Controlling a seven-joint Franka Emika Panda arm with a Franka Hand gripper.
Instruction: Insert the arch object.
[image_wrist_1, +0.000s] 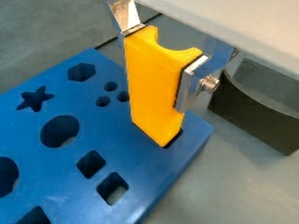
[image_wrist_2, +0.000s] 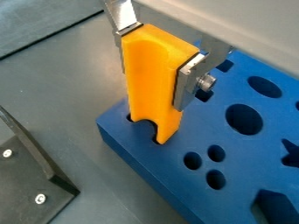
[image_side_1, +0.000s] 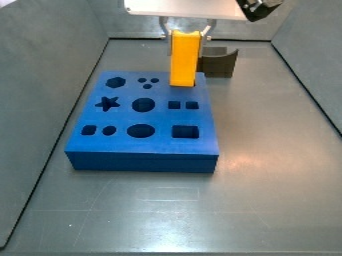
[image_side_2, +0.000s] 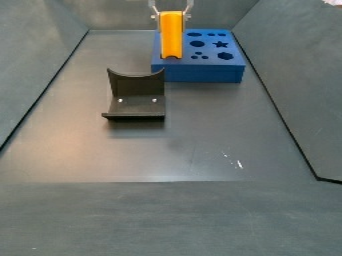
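My gripper (image_wrist_1: 160, 57) is shut on an orange-yellow upright block (image_wrist_1: 152, 87) with a semicircular notch in its end; this is the arch piece. The silver fingers (image_wrist_1: 191, 83) clamp its upper sides in both wrist views. Its lower end sits in the mouth of a hole at the corner of the blue board (image_wrist_1: 152, 166); I cannot tell how deep. The gripper (image_wrist_2: 156, 55), block (image_wrist_2: 152, 87) and board (image_wrist_2: 251, 144) also show from the opposite side. In the side views the block (image_side_1: 185, 60) (image_side_2: 171, 38) stands upright on the board (image_side_1: 147, 155) (image_side_2: 201, 70) under the gripper (image_side_1: 186, 35) (image_side_2: 170, 12). I see no separate dark olive-grey block.
The dark fixture (image_side_2: 134, 95) stands on the grey floor beside the board, close to the held block's corner (image_side_1: 218, 62), and shows in both wrist views (image_wrist_1: 257, 105) (image_wrist_2: 30, 166). The board has several other shaped holes, such as a star (image_side_1: 110, 102). Grey walls enclose the floor.
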